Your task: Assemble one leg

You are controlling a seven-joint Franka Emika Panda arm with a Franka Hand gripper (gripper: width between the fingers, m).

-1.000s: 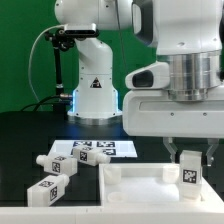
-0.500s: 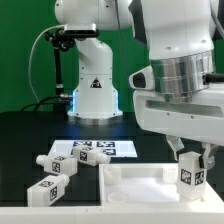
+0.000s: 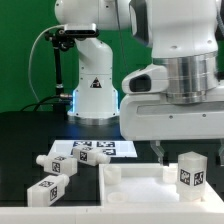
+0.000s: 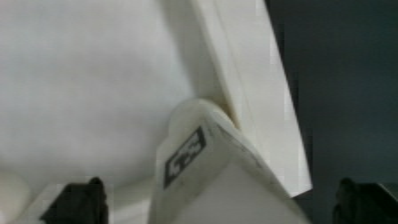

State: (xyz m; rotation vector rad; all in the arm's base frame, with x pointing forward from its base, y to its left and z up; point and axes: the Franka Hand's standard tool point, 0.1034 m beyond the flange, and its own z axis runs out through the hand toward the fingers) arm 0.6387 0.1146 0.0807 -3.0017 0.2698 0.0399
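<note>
- Exterior view, far left: three loose legs lie on the black table [image 3: 20,135]. One leg [image 3: 52,162] sits nearest the marker board; a second [image 3: 62,184] lies just below it; a third [image 3: 40,193] lies at the lower left, close beside the second. All three rest on their sides with tag stickers showing.
- Centre: the marker board [image 3: 95,150] lies flat on the table in front of the arm's base [image 3: 92,95], tags facing up.
- Centre to right: the large white panel [image 3: 135,183] with raised rim lies flat at the front of the table.
- Right: the fourth leg [image 3: 189,172] stands upright at the panel's right end, tag facing the camera. Whether it is seated in the panel cannot be told.
- Pincer [image 3: 178,150] hangs directly above this leg. One dark finger [image 3: 158,151] shows left of the leg, clear of it; the other finger is partly visible at the frame's right edge.
- Wrist view: the leg [image 4: 210,165] sits below the camera against the panel's rim [image 4: 231,60]. Both dark fingertips [image 4: 80,203] show at the frame's corners, spread wide, well apart from the leg on either side. Pincer reads as wide, holding nothing.
</note>
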